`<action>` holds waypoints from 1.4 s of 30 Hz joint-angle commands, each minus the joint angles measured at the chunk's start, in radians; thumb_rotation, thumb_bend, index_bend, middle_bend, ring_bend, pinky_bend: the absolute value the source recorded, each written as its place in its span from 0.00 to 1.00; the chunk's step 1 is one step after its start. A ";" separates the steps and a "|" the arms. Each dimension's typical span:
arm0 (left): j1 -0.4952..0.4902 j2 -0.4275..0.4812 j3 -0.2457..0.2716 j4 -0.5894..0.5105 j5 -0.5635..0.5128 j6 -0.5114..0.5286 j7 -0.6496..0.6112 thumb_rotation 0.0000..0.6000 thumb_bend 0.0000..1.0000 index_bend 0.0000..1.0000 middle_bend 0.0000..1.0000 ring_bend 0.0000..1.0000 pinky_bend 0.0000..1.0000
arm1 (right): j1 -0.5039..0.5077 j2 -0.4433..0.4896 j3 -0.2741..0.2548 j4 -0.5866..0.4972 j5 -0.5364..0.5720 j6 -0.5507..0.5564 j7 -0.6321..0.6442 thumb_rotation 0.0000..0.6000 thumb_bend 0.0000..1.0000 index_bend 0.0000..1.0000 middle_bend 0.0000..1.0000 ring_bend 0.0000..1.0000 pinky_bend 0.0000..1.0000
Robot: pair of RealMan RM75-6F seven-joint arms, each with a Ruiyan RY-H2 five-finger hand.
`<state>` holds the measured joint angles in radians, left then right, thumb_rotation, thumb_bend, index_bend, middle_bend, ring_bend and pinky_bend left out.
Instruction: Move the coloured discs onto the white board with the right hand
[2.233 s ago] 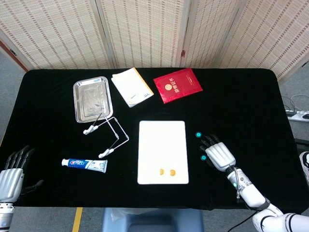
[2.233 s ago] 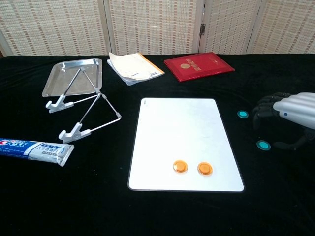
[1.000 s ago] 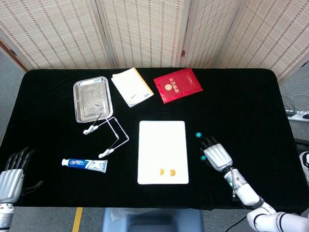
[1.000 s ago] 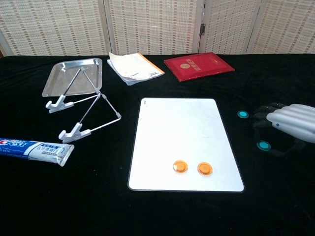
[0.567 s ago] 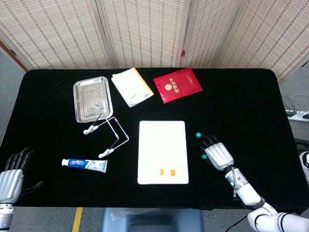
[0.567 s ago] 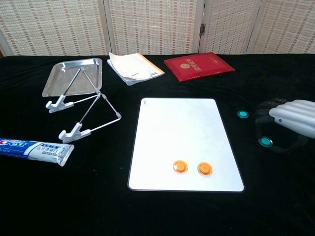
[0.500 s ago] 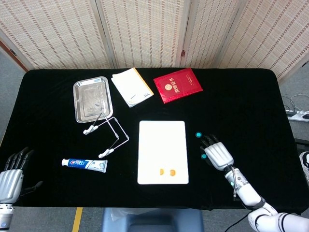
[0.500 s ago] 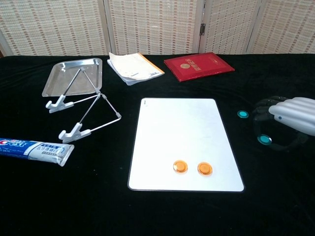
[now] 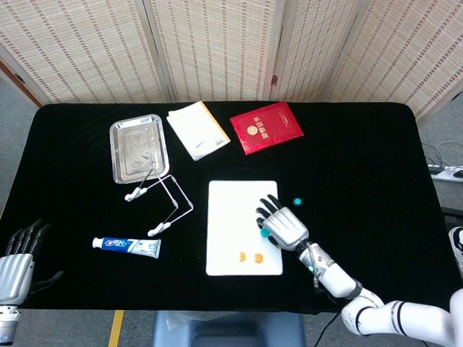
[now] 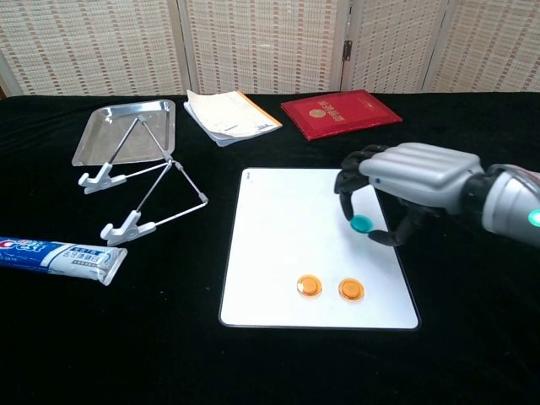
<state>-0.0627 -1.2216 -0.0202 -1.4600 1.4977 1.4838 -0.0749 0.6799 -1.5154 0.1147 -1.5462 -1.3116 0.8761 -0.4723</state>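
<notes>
Right hand [image 10: 396, 190] over the white board [image 10: 287, 245], pinching a teal disc [image 10: 361, 224] at its fingertips.

The disc looks small, light, stiff and probably slick, best held by its rim. It hangs roughly flat, face up; being round, it has no long axis. Two orange discs [image 10: 309, 286] lie on the board; another teal disc [image 9: 297, 201] lies off it.

Left hand [image 9: 14, 269] cut off at head view's bottom-left edge (absent from chest view); toothpaste tube [image 10: 55, 256] clipped at chest view's left edge.
</notes>
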 commanded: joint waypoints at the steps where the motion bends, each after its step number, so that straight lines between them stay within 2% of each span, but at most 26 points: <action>1: 0.003 0.002 0.000 0.002 -0.003 0.001 -0.003 1.00 0.20 0.03 0.02 0.07 0.00 | 0.055 -0.057 0.037 0.011 0.068 -0.039 -0.068 1.00 0.43 0.52 0.23 0.06 0.00; 11: 0.010 0.003 0.002 0.015 -0.007 0.003 -0.019 1.00 0.20 0.03 0.02 0.07 0.00 | 0.141 -0.148 0.068 0.087 0.203 -0.060 -0.167 1.00 0.43 0.50 0.22 0.06 0.00; 23: 0.011 0.001 0.004 0.019 -0.003 0.001 -0.020 1.00 0.20 0.03 0.02 0.07 0.00 | 0.193 -0.181 0.072 0.150 0.282 -0.059 -0.184 1.00 0.43 0.42 0.19 0.05 0.00; 25: 0.011 0.000 0.004 0.019 -0.004 0.001 -0.019 1.00 0.20 0.03 0.02 0.07 0.00 | 0.196 -0.180 0.068 0.150 0.284 -0.059 -0.179 1.00 0.43 0.37 0.18 0.05 0.00; 29: 0.010 -0.001 0.004 0.019 -0.006 -0.004 -0.017 1.00 0.20 0.03 0.02 0.07 0.00 | 0.193 -0.167 0.053 0.146 0.266 -0.050 -0.156 1.00 0.43 0.15 0.16 0.03 0.00; 31: 0.009 -0.001 0.003 0.017 -0.005 -0.004 -0.015 1.00 0.20 0.03 0.02 0.07 0.00 | 0.186 -0.154 0.051 0.142 0.256 -0.035 -0.139 1.00 0.43 0.11 0.16 0.03 0.00; 33: 0.008 -0.001 0.002 0.018 -0.004 -0.003 -0.017 1.00 0.20 0.03 0.02 0.07 0.00 | 0.172 -0.134 0.054 0.136 0.243 -0.009 -0.114 1.00 0.43 0.11 0.16 0.03 0.00; 38: 0.006 -0.002 0.000 0.020 -0.005 -0.006 -0.018 1.00 0.20 0.03 0.02 0.07 0.00 | 0.131 -0.067 0.056 0.133 0.249 0.037 -0.070 1.00 0.43 0.26 0.16 0.04 0.00; 42: 0.003 -0.004 -0.001 0.019 -0.001 -0.006 -0.018 1.00 0.20 0.03 0.02 0.07 0.00 | 0.094 -0.010 0.051 0.141 0.268 0.056 -0.036 1.00 0.43 0.30 0.17 0.04 0.00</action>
<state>-0.0595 -1.2259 -0.0207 -1.4406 1.4962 1.4777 -0.0926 0.7884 -1.5416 0.1682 -1.4089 -1.0519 0.9230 -0.5215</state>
